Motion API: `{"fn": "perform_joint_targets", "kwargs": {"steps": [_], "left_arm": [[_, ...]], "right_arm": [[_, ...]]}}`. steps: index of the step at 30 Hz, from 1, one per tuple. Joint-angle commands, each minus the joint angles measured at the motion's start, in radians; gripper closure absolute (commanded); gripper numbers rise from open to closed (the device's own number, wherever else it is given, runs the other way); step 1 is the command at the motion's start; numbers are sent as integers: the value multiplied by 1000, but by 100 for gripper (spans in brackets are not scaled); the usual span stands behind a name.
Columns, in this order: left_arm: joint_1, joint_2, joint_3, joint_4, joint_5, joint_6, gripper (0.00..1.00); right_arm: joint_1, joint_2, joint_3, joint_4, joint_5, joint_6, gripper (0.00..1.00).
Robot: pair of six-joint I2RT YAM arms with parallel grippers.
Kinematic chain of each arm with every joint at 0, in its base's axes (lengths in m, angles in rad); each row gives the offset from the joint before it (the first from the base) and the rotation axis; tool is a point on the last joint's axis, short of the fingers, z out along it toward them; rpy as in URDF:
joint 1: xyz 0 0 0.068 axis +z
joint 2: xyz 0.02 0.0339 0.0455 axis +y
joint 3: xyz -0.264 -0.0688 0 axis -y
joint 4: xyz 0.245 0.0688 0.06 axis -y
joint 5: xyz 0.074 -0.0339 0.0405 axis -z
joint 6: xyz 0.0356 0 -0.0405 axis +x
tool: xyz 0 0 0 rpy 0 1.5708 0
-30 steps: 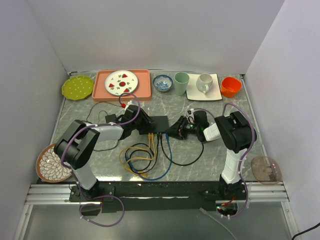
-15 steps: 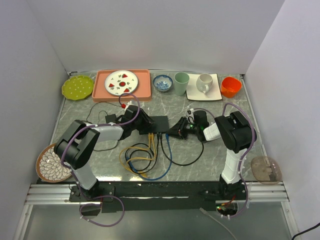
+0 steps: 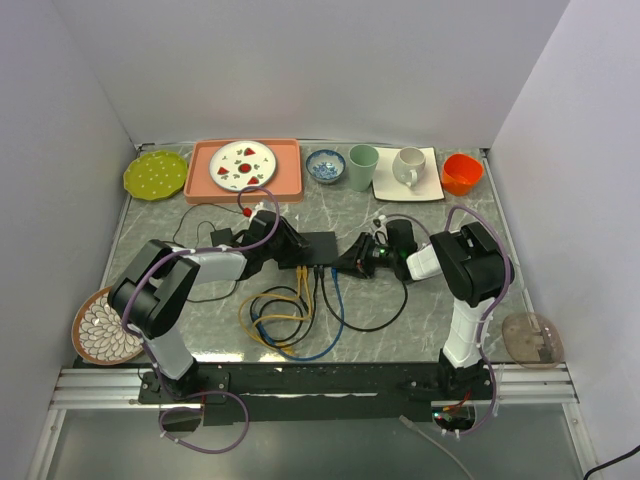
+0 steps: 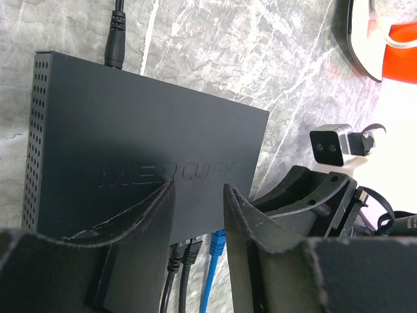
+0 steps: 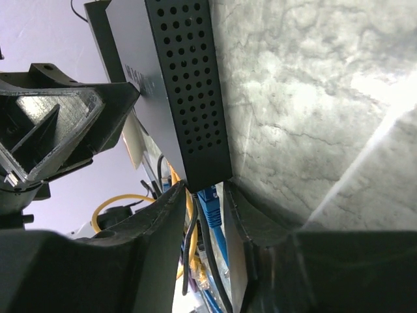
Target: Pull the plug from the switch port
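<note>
The switch [image 3: 320,243] is a flat black box in the middle of the table, also seen in the left wrist view [image 4: 143,130] and the right wrist view [image 5: 189,91]. Several cables run from its near edge, among them a blue plug [image 5: 210,203] in the end port [image 4: 218,241]. My left gripper [image 3: 296,250] lies on the switch's top from the left, and its jaws [image 4: 199,189] stand open with nothing between them. My right gripper [image 3: 345,264] reaches in from the right. Its open fingers [image 5: 205,195] straddle the blue plug, with a gap on each side.
Yellow, black and blue cables [image 3: 285,320] loop in front of the switch, and a small black adapter [image 3: 220,236] sits to its left. Along the back stand a green plate [image 3: 156,175], a pink tray [image 3: 290,175], a bowl [image 3: 325,166], a green cup [image 3: 363,167], a mug [image 3: 408,168] and an orange cup [image 3: 461,174].
</note>
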Motion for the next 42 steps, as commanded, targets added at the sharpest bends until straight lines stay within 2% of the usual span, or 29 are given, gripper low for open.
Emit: {"fn": "perform_joint_targets", "kwargs": {"steps": [1,8,11,15,26,32,42], "left_arm": [[-1,13,-20,-12,8,-5,58],[-1,17,-15,-13,10,-2,58],[-1,17,-15,-13,11,-2,58],[-1,17,-15,-13,10,-2,58],[-1,9,-20,-10,13,-5,58],[-1,-31,-51,82,86,-22,57],[-17,-20,-46,120,148,-31,57]], "right_arm": [[11,13,-6,-168,141,-85,61],[18,22,0,-179,146,-92,60],[23,25,9,-194,150,-96,63],[21,24,23,-220,153,-104,78],[21,45,8,-188,153,-98,100],[26,59,-11,-185,169,-127,100],[54,54,-29,-228,267,-185,100]]}}
